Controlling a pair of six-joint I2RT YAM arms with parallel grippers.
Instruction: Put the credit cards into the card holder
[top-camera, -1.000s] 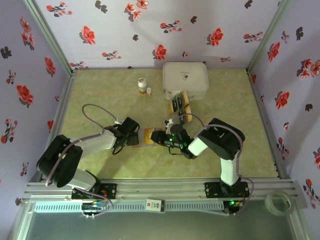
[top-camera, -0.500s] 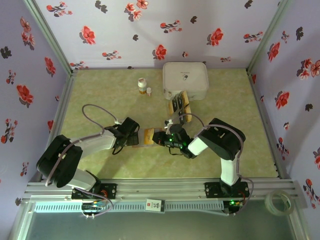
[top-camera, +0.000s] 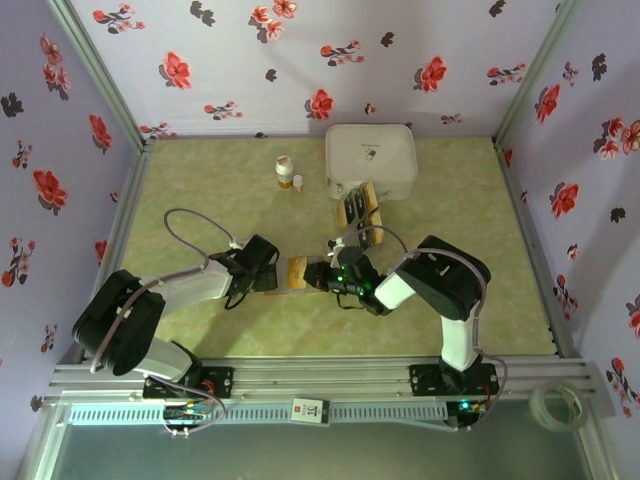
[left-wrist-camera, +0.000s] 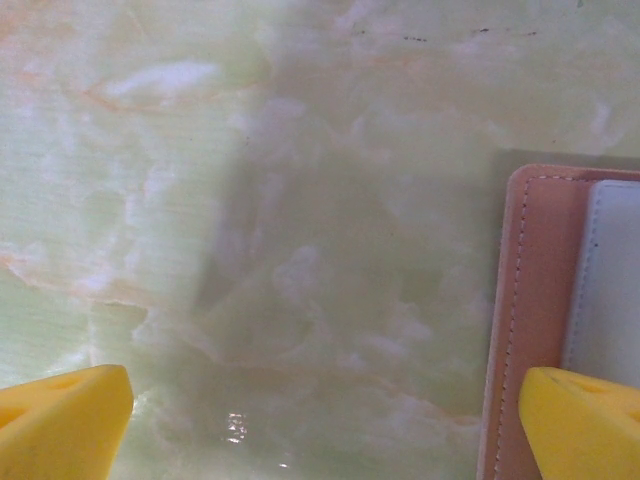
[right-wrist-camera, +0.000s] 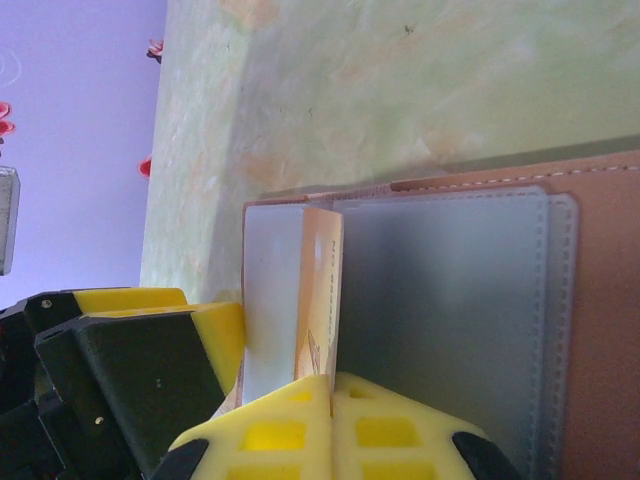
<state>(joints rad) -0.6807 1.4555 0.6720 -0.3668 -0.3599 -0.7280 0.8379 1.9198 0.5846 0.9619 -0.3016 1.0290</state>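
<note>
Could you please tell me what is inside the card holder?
In the card holder, a tan-gold card, pinched by the shut right pincer, stands edge-on between grey pockets; anything deeper in them is covered.

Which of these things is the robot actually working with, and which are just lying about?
In the job:
- card holder
- card, pinched in the right gripper
- spare cards
- left gripper, open at the holder's edge

Lying about:
- white box
- bottle
- tape roll
</note>
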